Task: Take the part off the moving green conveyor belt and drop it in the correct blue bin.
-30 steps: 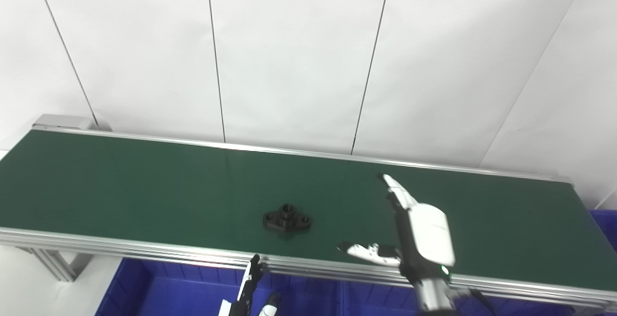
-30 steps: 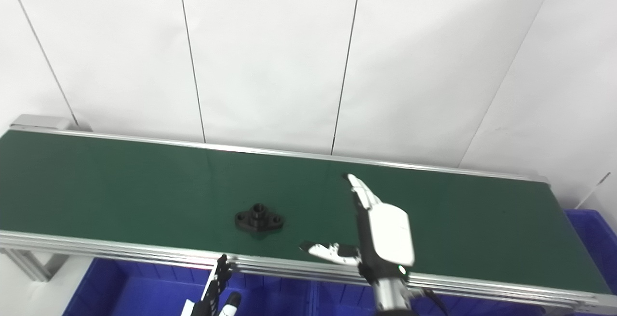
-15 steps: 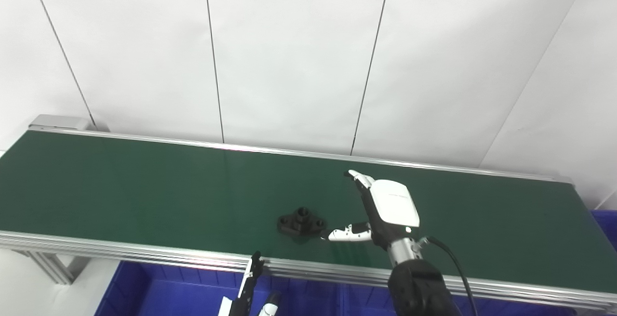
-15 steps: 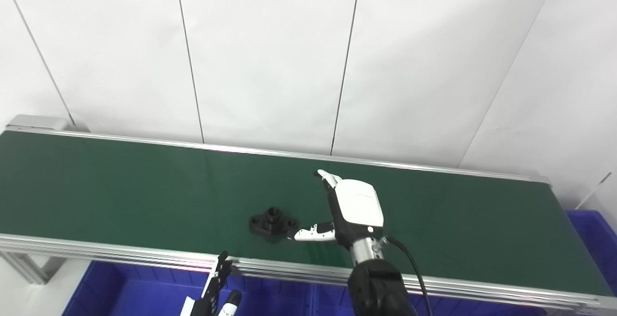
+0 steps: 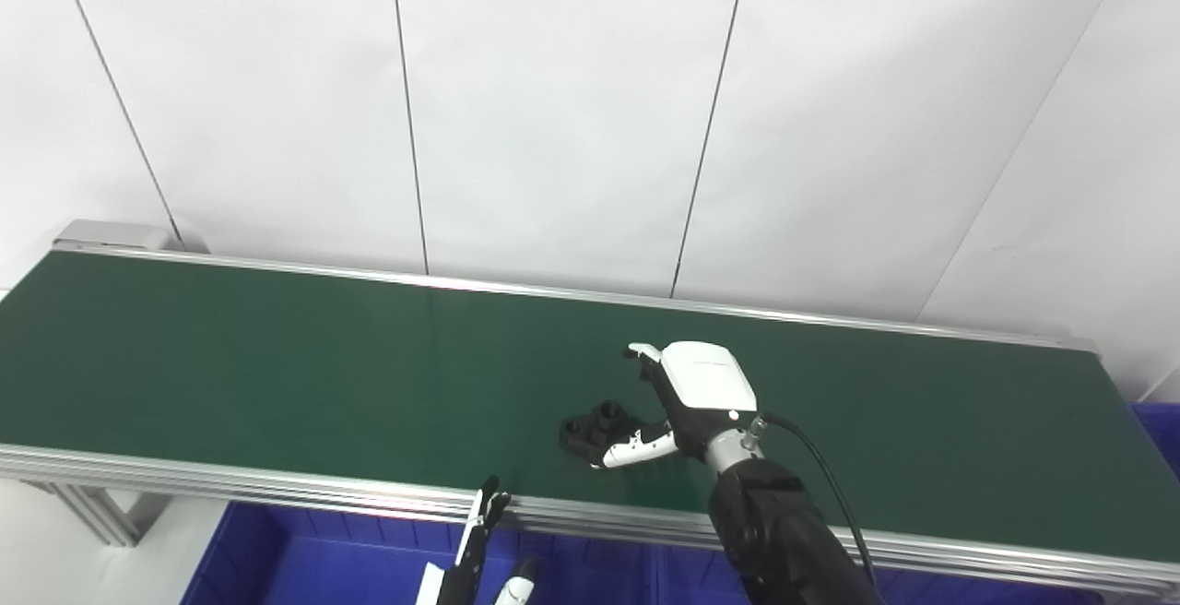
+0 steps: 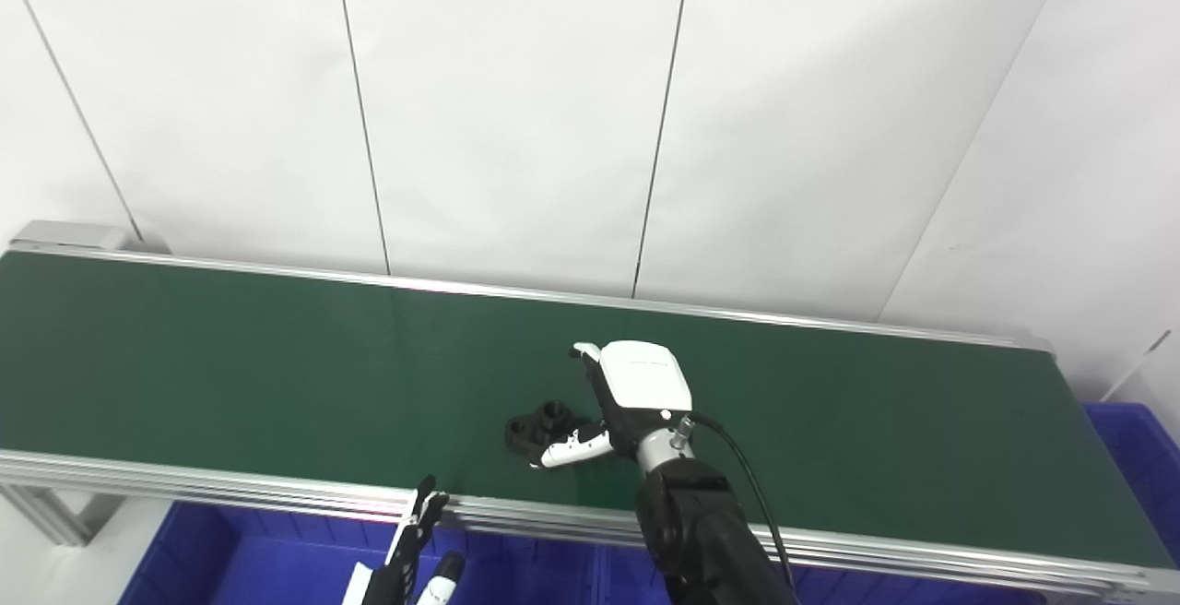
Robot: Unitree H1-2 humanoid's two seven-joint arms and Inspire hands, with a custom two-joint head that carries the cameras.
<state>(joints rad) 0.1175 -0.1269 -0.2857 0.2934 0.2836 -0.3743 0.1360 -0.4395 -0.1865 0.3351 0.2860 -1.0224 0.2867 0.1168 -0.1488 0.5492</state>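
Nearest to the camera, below the front rail of the conveyor, are the blue bins (image 5: 304, 559); only their upper parts are visible along the bottom edge, and one more blue bin (image 6: 1138, 457) shows at the right end of the belt. The left hand (image 5: 479, 559) stands over these bins, just in front of the front rail. Its fingers (image 5: 484, 517) point upward and the thumb is a little apart from them; it holds nothing, and most of the hand is cut off by the picture edge.

Behind the rail lies the green conveyor belt (image 5: 230, 374), running from left to right across the view. The black part (image 5: 595, 425) lies on the belt in its front half, about in the middle of its length. It is a flat flange with a short round collar standing up.

The right hand (image 5: 678, 402) is on the belt just right of the part. Its thumb (image 5: 631, 446) reaches along the front side of the part and seems to touch it, while the fingers (image 5: 643, 353) curve over toward the far side. The hand is half closed around the part; if it already grips, I cannot tell. The part appears to rest on the belt.

Behind the belt is a white panelled wall (image 5: 553, 107).
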